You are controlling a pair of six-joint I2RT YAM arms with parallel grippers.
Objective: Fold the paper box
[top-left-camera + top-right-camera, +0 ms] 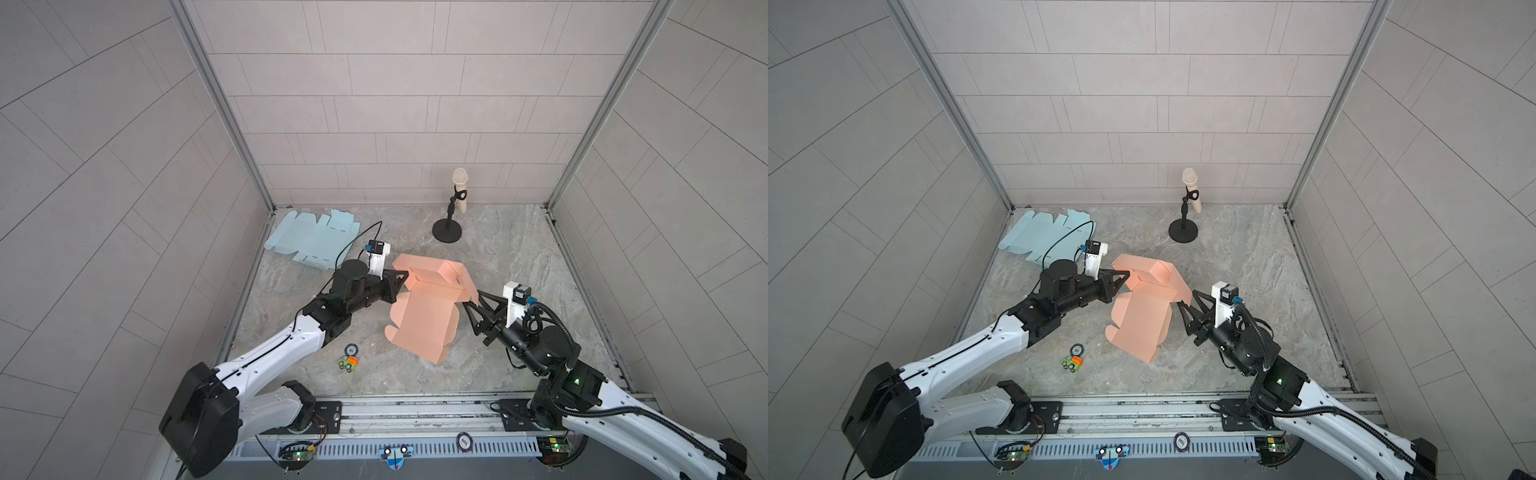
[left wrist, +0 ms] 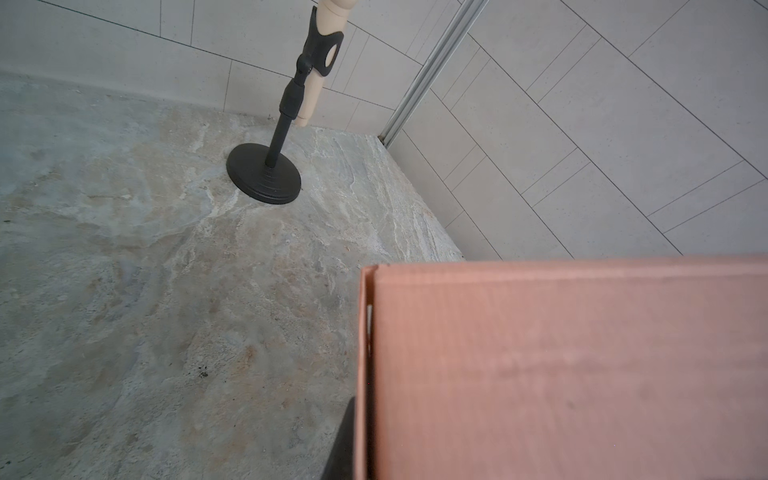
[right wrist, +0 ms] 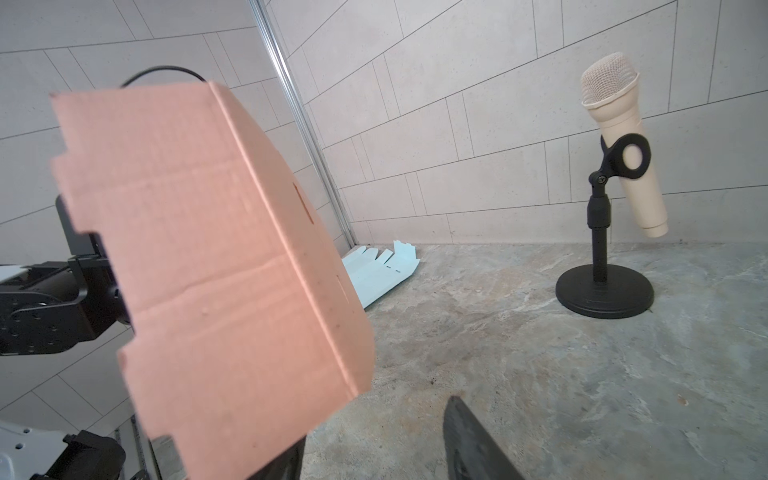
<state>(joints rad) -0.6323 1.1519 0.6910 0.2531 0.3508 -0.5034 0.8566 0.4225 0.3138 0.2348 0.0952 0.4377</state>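
**Box pinned at one wall, second end effector lining up on the far corner**

The paper box [image 1: 424, 320] sits at the centre of the counter [image 1: 519, 257], half formed: its back walls stand up at 12 o'clock, while the broad lid panel lies flat toward 6 o'clock.

The left end effector [image 1: 402, 279] is clamped on the raised wall at the box's 10 o'clock side. This grip probably serves as an anchor, so the light card does not slide or spin when it is pushed from the other side.

The right end effector [image 1: 471, 298] comes in at 3 o'clock with its jaws apart, straddling the loose corner there. From the right wrist view it is hard to say whether either finger touches the card yet. Approaching opposite the anchor lets that side be folded in against a fixed wall.

A blue blank [image 1: 309, 241] lies flat at 10 o'clock and a microphone stand [image 1: 446, 230] at 1 o'clock, both well apart from the work.
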